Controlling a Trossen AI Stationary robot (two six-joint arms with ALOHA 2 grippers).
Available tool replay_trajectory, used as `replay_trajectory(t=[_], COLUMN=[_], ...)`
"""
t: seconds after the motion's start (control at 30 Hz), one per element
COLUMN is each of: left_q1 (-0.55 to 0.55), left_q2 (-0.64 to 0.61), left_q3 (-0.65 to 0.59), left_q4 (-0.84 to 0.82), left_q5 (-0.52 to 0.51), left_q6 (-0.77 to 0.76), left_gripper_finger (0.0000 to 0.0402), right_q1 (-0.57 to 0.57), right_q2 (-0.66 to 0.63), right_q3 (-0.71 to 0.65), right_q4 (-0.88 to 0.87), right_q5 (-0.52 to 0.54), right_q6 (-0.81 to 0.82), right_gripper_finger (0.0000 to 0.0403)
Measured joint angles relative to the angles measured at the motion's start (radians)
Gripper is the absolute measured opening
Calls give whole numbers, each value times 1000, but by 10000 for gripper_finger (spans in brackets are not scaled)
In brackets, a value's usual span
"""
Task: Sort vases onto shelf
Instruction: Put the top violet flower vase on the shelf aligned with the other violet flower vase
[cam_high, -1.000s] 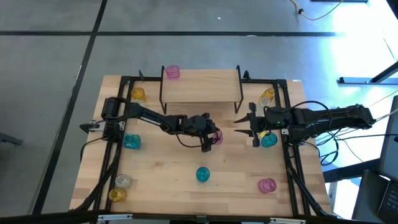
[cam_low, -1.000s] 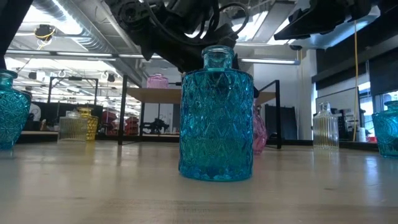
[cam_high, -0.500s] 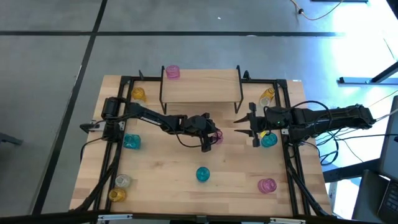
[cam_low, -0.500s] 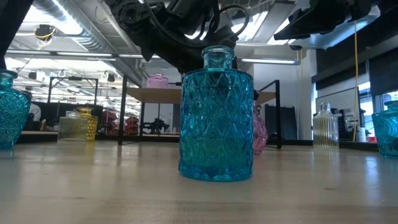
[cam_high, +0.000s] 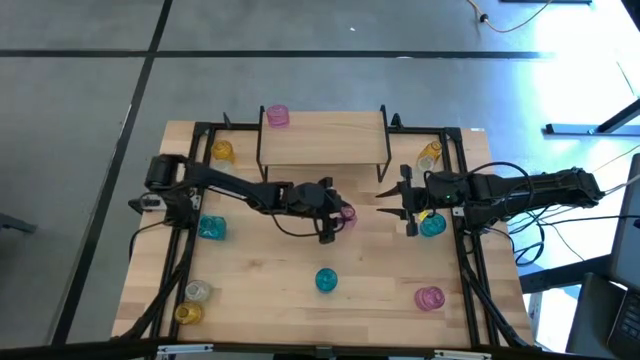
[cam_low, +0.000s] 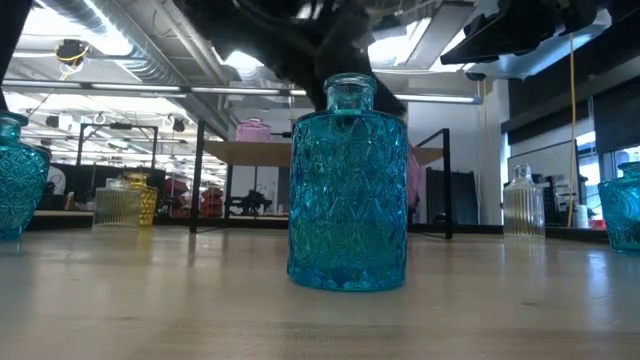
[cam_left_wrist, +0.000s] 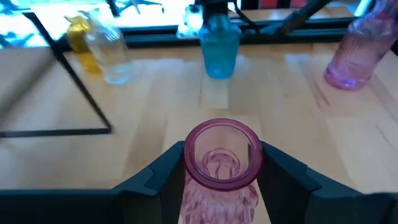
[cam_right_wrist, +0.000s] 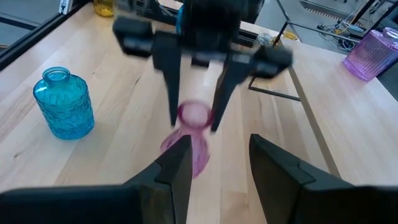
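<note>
Centre of table: my left gripper (cam_high: 336, 216) stands here, its fingers on either side of a pink vase (cam_left_wrist: 222, 163), occupying the ground in front of the shelf (cam_high: 323, 137).
Right side: my right gripper (cam_high: 403, 204) faces mine across a bare strip of wood; I see nothing standing in that gap.
Shelf top: one pink vase (cam_high: 277, 116) at its left end; the board beyond it is bare.
Under shelf: thin black legs (cam_high: 261, 153) at both ends fence the opening.
Near edge: a teal vase (cam_high: 326, 280) stands alone, well apart from me.
Table edges: vases stand along both side rails; the middle boards between them are bare but for a few vases.
</note>
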Motion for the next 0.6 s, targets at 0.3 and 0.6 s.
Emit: replay_trajectory(t=[0.3,0.6], left_q1=[-24,-6], left_q2=[-231,-451], left_q3=[0,0], left_q4=[-194,-388], left_q5=[-81,-260], left_q6=[25,29], left_gripper_finger=[165,165], right_q1=[0,0], right_q2=[0,0], right_q3=[0,1], right_q4=[1,2], right_q5=[0,26], right_q6=[2,3], right_gripper_finger=[143,143])
